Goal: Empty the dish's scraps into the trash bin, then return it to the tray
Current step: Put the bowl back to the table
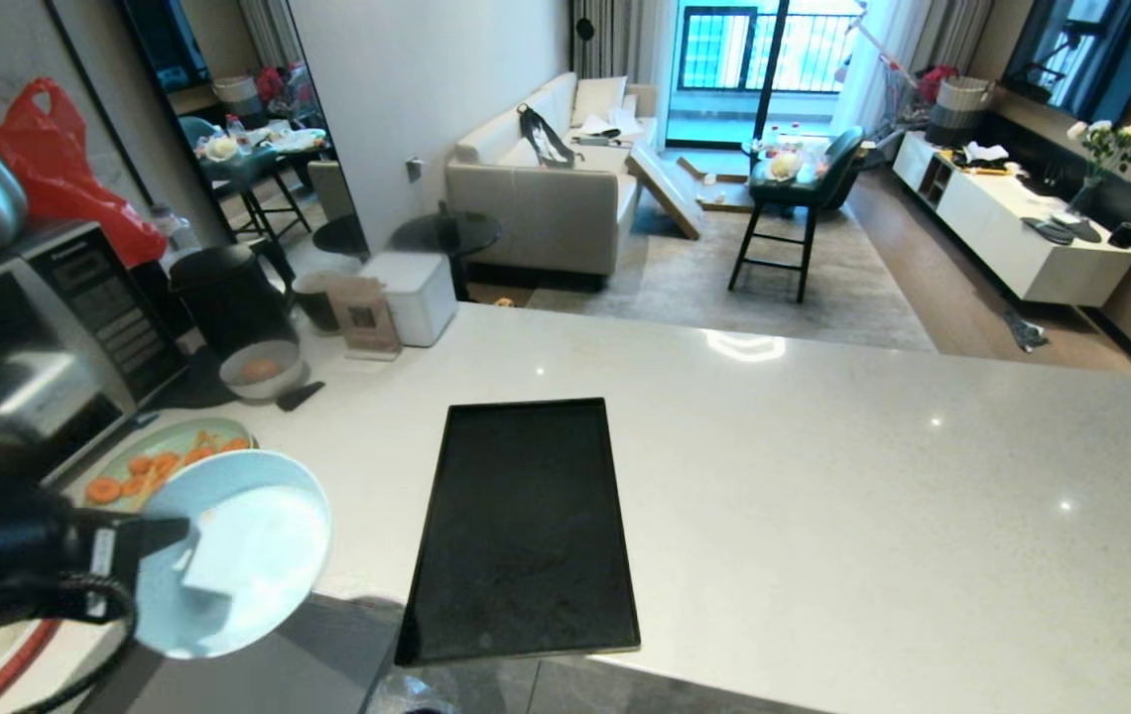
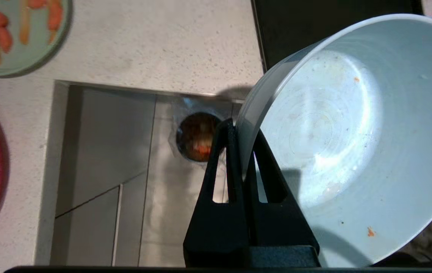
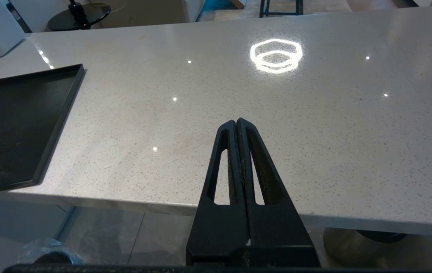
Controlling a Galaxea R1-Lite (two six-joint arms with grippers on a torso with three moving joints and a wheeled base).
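Note:
My left gripper [image 1: 179, 550] [image 2: 243, 131] is shut on the rim of the dish [image 1: 238, 555] [image 2: 345, 144], a pale bluish-white bowl held tilted at the counter's near left edge. Only tiny orange specks [image 2: 369, 231] cling inside it. Below, on the floor, stands the trash bin [image 2: 197, 136] [image 3: 49, 250], and orange scraps [image 2: 201, 148] show in its mouth. The black tray [image 1: 526, 526] [image 3: 11, 129] lies empty on the counter to the right of the dish. My right gripper [image 3: 236, 121] is shut on nothing, parked over the counter's near edge.
A green plate of carrot pieces [image 1: 169, 461] [image 2: 19, 38] lies just behind the dish. Further back are a greyish bowl with an orange ball [image 1: 261, 369], a black kettle [image 1: 228, 297] and a microwave [image 1: 30, 337]. The white counter [image 1: 823, 476] stretches right of the tray.

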